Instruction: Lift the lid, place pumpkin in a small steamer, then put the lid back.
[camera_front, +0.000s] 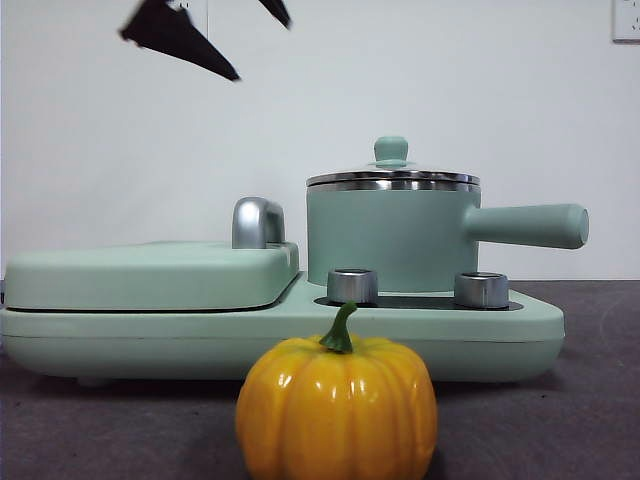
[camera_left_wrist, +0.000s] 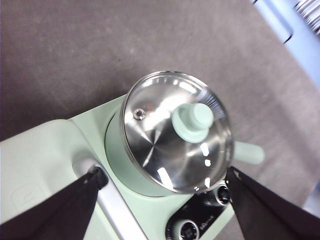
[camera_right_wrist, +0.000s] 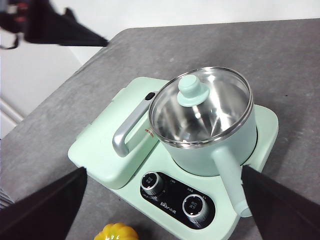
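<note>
The glass lid (camera_front: 392, 178) with its mint knob sits shut on the small steamer (camera_front: 385, 240), whose long handle points right. The orange pumpkin (camera_front: 337, 412) stands on the grey table in front of the appliance, nearest the front camera. My left gripper (camera_left_wrist: 162, 172) is moving open toward the lid (camera_left_wrist: 170, 135), still high and to the left of the steamer, touching nothing; its black tips show high at the top left as the left gripper (camera_front: 262, 50). My right gripper (camera_right_wrist: 164, 171) is open and empty, high above the steamer (camera_right_wrist: 210, 155) and the pumpkin (camera_right_wrist: 116, 232).
The steamer stands on a mint-green cooker base (camera_front: 430, 330) with two steel dials (camera_front: 352, 285). Left of it lies a flat griddle cover (camera_front: 150, 272) with a chrome handle (camera_front: 257, 222). The grey table's far left edge (camera_right_wrist: 75, 75) runs near the left arm.
</note>
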